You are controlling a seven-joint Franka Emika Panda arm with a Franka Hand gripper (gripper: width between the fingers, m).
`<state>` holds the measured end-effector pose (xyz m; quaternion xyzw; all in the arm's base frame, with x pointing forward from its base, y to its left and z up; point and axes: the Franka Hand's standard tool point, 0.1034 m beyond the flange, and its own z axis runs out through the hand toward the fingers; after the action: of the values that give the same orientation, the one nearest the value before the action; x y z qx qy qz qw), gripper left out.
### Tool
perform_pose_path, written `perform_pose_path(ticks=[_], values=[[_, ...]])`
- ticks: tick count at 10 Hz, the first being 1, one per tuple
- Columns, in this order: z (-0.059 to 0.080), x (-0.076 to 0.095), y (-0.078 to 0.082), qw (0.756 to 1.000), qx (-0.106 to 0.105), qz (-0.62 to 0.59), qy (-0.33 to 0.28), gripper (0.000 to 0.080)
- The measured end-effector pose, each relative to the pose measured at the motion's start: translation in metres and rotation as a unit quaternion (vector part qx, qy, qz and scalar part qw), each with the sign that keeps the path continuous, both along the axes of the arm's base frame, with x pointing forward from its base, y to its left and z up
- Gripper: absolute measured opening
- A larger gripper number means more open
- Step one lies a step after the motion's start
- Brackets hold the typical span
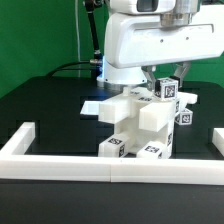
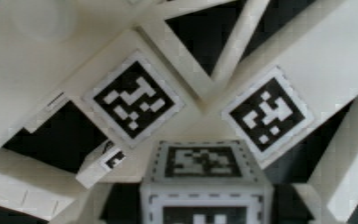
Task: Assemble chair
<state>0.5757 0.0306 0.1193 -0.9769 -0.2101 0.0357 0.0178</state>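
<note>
No text readable, only tags (image 2: pixel 140 95) on the chair (image 1: pixel 140 125).

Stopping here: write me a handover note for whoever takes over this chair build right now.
Gripper: shut on a small tagged piece at the top of the chair, on the exterior view's right.
Chair: a chunky white stack in the middle, behind the front rail.
Done: most blocks appear joined.
Left: whether the held piece is fully seated can't be told. Probably finish seating it, then release.

Arm (image 1: pixel 150 40) reaching down, fingers (image 1: pixel 183 72) close together
</note>
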Motion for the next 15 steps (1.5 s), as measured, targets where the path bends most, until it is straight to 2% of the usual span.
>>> perform_pose_path(ticks=[8, 13, 15], values=[[0.0, 0.0, 0.0003, 1.0, -0.002, -0.026, 0.0, 0.0288], [-0.0003, -0.0002, 0.0009, 0.979, -0.015, -0.205, 0.004, 0.0288], [-0.0004, -0.0003, 0.0013, 0.961, -0.021, -0.277, 0.006, 0.0288]])
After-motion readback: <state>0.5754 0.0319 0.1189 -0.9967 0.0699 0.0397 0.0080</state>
